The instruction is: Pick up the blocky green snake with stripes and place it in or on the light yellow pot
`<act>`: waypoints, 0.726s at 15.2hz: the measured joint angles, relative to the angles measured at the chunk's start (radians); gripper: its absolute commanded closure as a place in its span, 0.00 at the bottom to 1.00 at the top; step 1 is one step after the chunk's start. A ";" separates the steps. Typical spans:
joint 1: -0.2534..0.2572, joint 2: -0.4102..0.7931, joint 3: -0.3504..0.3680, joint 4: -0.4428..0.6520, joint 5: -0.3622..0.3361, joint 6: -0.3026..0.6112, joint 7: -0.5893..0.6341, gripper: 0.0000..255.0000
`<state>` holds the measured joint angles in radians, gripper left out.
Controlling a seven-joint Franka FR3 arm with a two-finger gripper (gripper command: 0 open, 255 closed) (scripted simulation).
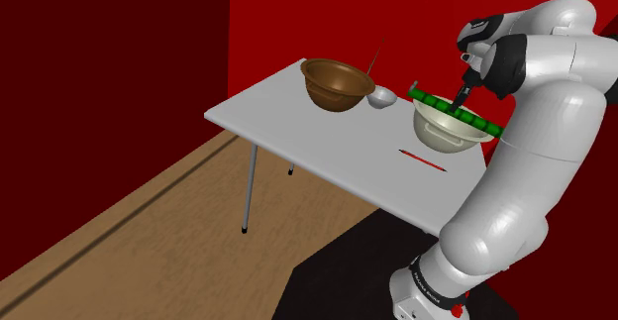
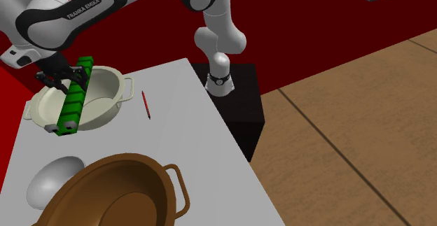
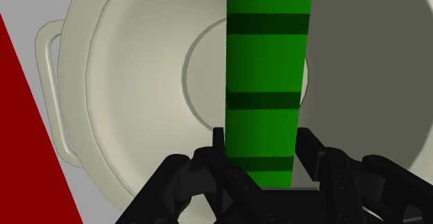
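Note:
The blocky green snake [image 1: 478,123] [image 2: 73,100] [image 3: 267,63], bright green with darker stripes, lies stretched across the top of the pale yellow pot [image 1: 443,136] [image 2: 106,86] [image 3: 125,84], spanning it from rim to rim. My black gripper [image 1: 460,104] [image 2: 61,78] [image 3: 262,145] comes down on the snake over the pot's middle. Its two fingers [image 3: 218,141] clasp the snake's sides. The pot has loop handles and stands on the grey table [image 1: 297,130] [image 2: 189,119], close to the arm.
A large brown pot [image 1: 337,82] [image 2: 119,193] and a small grey bowl [image 1: 381,97] [image 2: 56,179] stand further along the table. A thin red pencil [image 1: 421,160] [image 2: 146,104] lies beside the pale pot. The black stand [image 2: 238,95] abuts the table. A red wall lies behind.

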<state>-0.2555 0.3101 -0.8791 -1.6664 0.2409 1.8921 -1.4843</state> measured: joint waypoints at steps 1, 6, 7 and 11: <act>-0.001 0.001 0.000 0.001 0.001 0.000 0.000 1.00; -0.001 0.003 0.000 0.000 0.002 0.002 -0.001 0.00; -0.001 0.004 0.001 -0.002 0.002 0.001 -0.001 0.00; 0.000 0.004 0.001 -0.005 0.002 0.002 0.000 0.00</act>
<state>-0.2554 0.3143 -0.8778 -1.6715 0.2424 1.8938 -1.4845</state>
